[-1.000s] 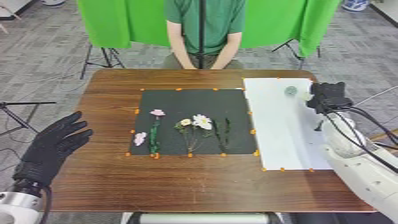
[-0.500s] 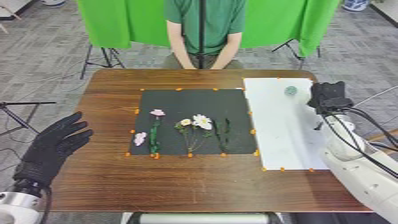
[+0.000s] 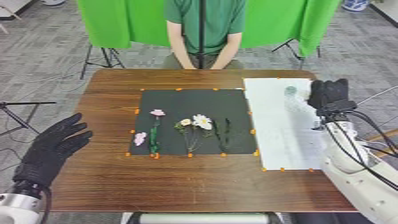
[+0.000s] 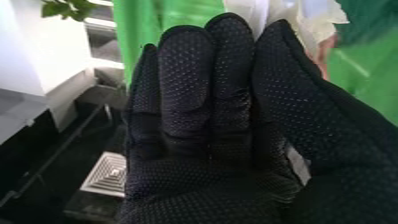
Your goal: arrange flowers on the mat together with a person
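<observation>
Over the far right part of the white sheet [image 3: 284, 130] is my right hand [image 3: 330, 96], its fingers straight. A pale, flimsy thing [image 3: 300, 103] lies close to its left side. The right wrist view has my right hand [image 4: 191, 135] with thumb beside the straight fingers and cream petals [image 4: 306, 20] beyond their tips; whether they touch, I cannot tell. My left hand [image 3: 53, 150] hovers open left of the black mat [image 3: 191, 100]. The mat bears two pink flowers [image 3: 157, 112], a white daisy [image 3: 202, 121], a small cream flower [image 3: 186, 122] and green stems [image 3: 222, 135].
A grey-green round thing [image 3: 290, 90] is at the white sheet's far end. Orange clips or tabs line the edges of mat and sheet. Beyond the wooden table [image 3: 195, 185] sits a person in green, hands at the far edge, off the flowers.
My right hand has turned slightly and its fingers are less spread. The pale thing stands out more at its left. The left hand and the flowers on the mat have stayed put.
</observation>
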Available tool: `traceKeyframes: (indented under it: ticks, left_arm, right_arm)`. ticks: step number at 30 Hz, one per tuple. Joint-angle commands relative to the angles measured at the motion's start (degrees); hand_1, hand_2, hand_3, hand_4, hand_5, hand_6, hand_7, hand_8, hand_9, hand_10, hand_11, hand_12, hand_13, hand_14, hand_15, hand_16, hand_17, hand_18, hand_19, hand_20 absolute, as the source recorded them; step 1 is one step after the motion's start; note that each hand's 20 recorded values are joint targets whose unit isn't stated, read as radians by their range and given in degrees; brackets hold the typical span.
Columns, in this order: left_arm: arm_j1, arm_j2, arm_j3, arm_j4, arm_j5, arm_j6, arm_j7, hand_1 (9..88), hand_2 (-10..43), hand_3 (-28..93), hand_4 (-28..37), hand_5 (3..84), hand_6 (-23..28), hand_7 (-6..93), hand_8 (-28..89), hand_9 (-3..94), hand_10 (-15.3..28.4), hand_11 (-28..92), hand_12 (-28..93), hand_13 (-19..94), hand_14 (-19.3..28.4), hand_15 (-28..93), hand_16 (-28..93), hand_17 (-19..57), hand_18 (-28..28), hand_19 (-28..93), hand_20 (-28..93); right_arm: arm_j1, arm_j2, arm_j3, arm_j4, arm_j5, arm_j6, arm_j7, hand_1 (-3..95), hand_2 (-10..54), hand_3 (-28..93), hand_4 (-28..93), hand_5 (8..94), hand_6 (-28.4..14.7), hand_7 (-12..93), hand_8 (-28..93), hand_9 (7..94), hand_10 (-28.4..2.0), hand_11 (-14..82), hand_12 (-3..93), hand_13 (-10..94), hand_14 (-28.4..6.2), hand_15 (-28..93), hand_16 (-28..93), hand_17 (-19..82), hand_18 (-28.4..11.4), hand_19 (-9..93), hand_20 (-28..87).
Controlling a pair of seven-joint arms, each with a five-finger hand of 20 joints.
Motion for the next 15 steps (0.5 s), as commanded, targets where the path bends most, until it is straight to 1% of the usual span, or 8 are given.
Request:
traceKeyframes:
  ticks: [1,5,7,10,11,12,13,15]
  left_arm:
    - [1.23,-0.84,-0.11,-0.17,-0.04,0.34,-0.49,30.5,-1.8,69,-22.7,34.0,5.2,19.2,-9,29.9,12.6,22,18,26,15.8,37,0,-5.5,22.1,49,8]
    - [0.55,-0.69,0.48,0.02,-0.01,-0.02,-0.75,30.5,-1.8,69,-22.7,34.1,5.3,19.1,-9,29.9,12.5,22,18,26,15.8,37,0,-5.5,22.1,49,8]
    - [0.45,-0.65,0.72,0.06,0.00,0.08,-0.71,30.5,-1.7,69,-22.7,34.0,5.3,19.0,-9,29.8,12.5,22,18,26,15.8,37,0,-5.5,22.2,49,8]
    - [0.90,-0.79,0.65,-0.18,-0.03,0.43,-0.73,30.5,-1.7,69,-22.6,34.0,5.2,19.0,-9,29.8,12.6,22,18,26,15.8,37,0,-5.5,22.2,49,8]
    - [0.75,-0.75,0.75,-0.08,-0.09,0.29,-0.66,30.5,-1.7,69,-22.6,34.0,5.2,19.0,-9,29.8,12.6,22,18,26,15.8,37,0,-5.5,22.2,49,8]
    - [0.69,-0.86,0.63,-0.11,-0.02,0.09,-0.93,30.6,-1.7,69,-22.8,34.0,5.3,19.0,-9,29.8,12.6,22,18,26,15.8,37,0,-5.5,22.2,49,8]
    - [0.71,-0.89,0.69,-0.17,0.01,0.41,-0.94,30.6,-1.7,69,-22.7,34.0,5.3,19.0,-9,29.8,12.6,22,18,26,15.8,37,0,-5.5,22.1,49,8]
    - [0.83,-0.94,0.64,-0.22,-0.07,0.35,-0.89,30.5,-1.8,69,-22.7,34.0,5.3,19.0,-9,29.8,12.7,22,18,26,15.8,37,0,-5.5,22.1,49,8]
  right_arm:
    - [2.20,-1.89,-2.78,-7.09,1.72,-0.02,-9.78,48.5,-7.7,79,-28,65.3,2.7,53,5,77.6,-6.0,30.3,53.7,66,-5.3,58,37,25,-13.6,51,34]
    - [5.61,-4.00,-7.23,-7.65,2.39,-0.26,-13.41,48.4,-7.5,79,-28,65.1,2.8,53,5,77.1,-5.9,30.4,53.7,66,-5.2,58,38,25,-13.5,51,34]
    - [7.39,-4.90,-9.61,-8.22,2.55,-0.63,-14.83,48.3,-7.4,79,-28,65.0,2.9,53,5,77.2,-5.9,30.4,53.6,66,-5.2,58,38,25,-13.5,51,34]
    - [9.88,-6.54,-12.61,-8.34,3.02,-0.69,-17.53,48.3,-7.4,79,-28,64.8,2.9,53,5,77.2,-5.9,30.5,53.4,66,-5.2,58,37,25,-13.6,51,34]
    - [10.81,-6.89,-13.77,-8.38,3.24,-0.63,-17.96,48.3,-7.3,79,-28,64.8,3.0,53,5,77.3,-5.9,30.5,53.4,66,-5.2,58,37,25,-13.6,51,34]
    - [11.69,-7.32,-14.90,-8.09,3.31,-0.54,-18.55,48.3,-7.3,79,-28,64.8,2.9,53,5,77.2,-5.9,30.5,53.4,66,-5.2,58,37,25,-13.6,51,34]
    - [12.42,-8.01,-15.72,-7.64,3.06,-0.84,-19.13,48.3,-7.3,79,-28,64.7,3.0,53,5,77.2,-5.9,30.6,53.4,66,-5.2,58,37,25,-13.5,51,34]
    - [13.83,-8.91,-17.40,-6.81,2.95,-1.09,-20.39,48.2,-7.2,79,-28,64.7,3.0,53,5,77.2,-5.9,30.6,53.4,66,-5.2,58,37,25,-13.5,51,34]
